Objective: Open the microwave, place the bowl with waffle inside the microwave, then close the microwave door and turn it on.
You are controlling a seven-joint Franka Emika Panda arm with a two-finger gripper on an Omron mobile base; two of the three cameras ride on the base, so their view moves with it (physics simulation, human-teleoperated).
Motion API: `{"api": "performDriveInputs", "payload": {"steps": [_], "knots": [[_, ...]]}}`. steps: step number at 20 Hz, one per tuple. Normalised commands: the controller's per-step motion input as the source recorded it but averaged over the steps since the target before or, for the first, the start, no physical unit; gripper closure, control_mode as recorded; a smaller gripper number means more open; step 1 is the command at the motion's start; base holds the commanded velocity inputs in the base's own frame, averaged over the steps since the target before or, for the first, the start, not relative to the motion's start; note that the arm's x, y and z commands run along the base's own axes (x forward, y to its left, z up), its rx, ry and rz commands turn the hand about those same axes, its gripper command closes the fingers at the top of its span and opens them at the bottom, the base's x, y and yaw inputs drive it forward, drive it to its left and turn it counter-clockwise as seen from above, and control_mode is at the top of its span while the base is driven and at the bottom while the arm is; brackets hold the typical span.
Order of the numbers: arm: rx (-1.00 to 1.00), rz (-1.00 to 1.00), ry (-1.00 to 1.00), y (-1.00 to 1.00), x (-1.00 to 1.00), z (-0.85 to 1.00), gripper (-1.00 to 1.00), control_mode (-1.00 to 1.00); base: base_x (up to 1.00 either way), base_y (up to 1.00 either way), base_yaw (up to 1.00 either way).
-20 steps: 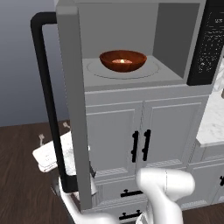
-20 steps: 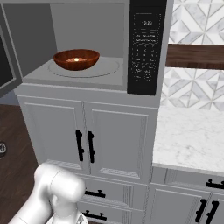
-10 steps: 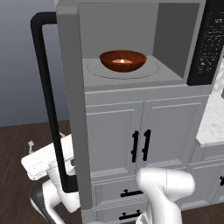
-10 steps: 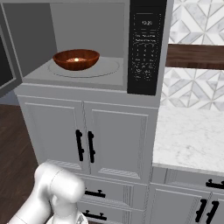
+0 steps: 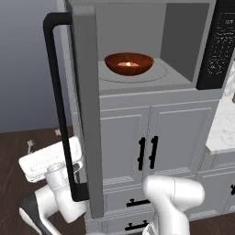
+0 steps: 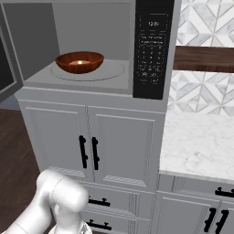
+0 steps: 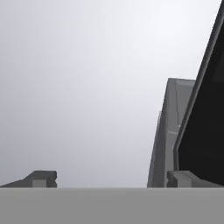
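Bowl [image 5: 129,64] with waffle [image 5: 128,64] sits on turntable inside microwave [image 6: 98,82]. Microwave door [image 5: 86,105] open wide. Gripper [image 7: 111,178] low behind door, jaws spread, empty. Next, likely: push door's outer face near handle [image 5: 59,110], sweep steadily shut.

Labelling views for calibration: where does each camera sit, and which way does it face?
Left base view: behind-left, facing the open microwave door; white arm lower right, hand by the door's bottom.
Right base view: behind-right, facing the microwave cavity; arm lower left.
Hand view: on the hand, along the open gripper, door edge at right.
Both base views share the bowl with waffle.
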Motion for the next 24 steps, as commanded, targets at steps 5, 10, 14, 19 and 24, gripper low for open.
{"api": "performDriveInputs", "payload": {"steps": [5,10,14,19,24], "knots": [[0.1,-0.12,-0.22,-0.17,0.0,0.01,-1.0,-1.0,0.0,0.0,0.0],[0.18,-0.08,-0.19,-0.47,0.0,0.02,-1.0,-1.0,0.0,0.0,0.0],[0.26,-0.08,-0.2,-0.61,0.0,0.04,-1.0,-1.0,0.0,0.0,0.0],[0.32,-0.09,-0.18,-0.6,0.0,0.16,-1.0,-1.0,0.0,0.0,0.0],[0.31,-0.11,-0.16,-0.56,0.0,0.19,-1.0,-1.0,0.0,0.0,0.0]]}}
